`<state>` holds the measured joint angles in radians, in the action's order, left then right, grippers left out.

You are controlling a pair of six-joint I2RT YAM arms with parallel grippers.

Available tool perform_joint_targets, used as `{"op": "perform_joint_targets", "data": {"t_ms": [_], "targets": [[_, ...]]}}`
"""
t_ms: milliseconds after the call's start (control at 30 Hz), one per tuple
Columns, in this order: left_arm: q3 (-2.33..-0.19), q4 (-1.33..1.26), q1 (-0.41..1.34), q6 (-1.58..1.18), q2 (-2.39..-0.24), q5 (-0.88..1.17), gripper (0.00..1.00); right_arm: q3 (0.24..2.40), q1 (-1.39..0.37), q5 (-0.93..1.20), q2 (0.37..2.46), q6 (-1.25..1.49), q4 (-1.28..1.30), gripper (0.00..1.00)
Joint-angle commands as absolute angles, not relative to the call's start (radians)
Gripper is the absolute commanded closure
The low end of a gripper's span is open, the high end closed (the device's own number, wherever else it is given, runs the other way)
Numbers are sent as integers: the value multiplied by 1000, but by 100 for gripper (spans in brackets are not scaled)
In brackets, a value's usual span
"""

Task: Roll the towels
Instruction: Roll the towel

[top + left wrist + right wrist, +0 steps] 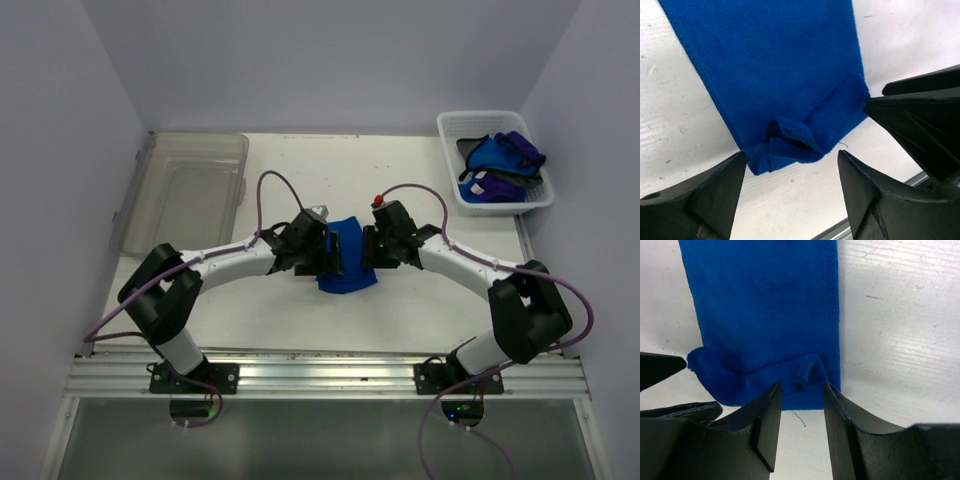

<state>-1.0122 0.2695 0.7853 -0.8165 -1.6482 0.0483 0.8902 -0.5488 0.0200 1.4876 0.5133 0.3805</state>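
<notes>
Top external: blue towel [347, 257] lay flat, near end barely curled.
Left gripper [791, 160]: released, jaws wide.
Right gripper [801, 386]: half-spread at curl; grasp indeterminate.
Remaining: rolling it; towels [498, 160] in basket [449, 170].

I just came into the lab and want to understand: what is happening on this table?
Two robot arms work on one bright blue rectangular cloth towel lying in the middle of the white table. The left end effector stands open at a folded-over corner; the right end effector, also open, is at a small pucker on the same end. The roll is barely begun. More blue and purple cloths lie in a white plastic basket at the far right.
</notes>
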Motion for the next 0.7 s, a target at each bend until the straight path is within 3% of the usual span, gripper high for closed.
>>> {"op": "perform_joint_targets", "data": {"t_ms": [0,133,233,467,600,667], "targets": [[-1054,256,778,-807,-1690,55,26,937,-548,34,1520,525,350,57],[-1069,259,778,-815,-1721,54,34,937,-549,25,1546,534,331,59],[-1080,262,778,-819,-1723,41,44,936,-549,21,1563,540,322,67],[-1100,279,778,-821,-1727,32,79,924,-548,3,1549,568,313,98],[-1094,291,778,-831,-1706,40,99,896,-548,-54,1496,587,319,100],[-1089,298,778,-842,-1691,38,100,888,-549,-72,1470,594,324,100]]}}
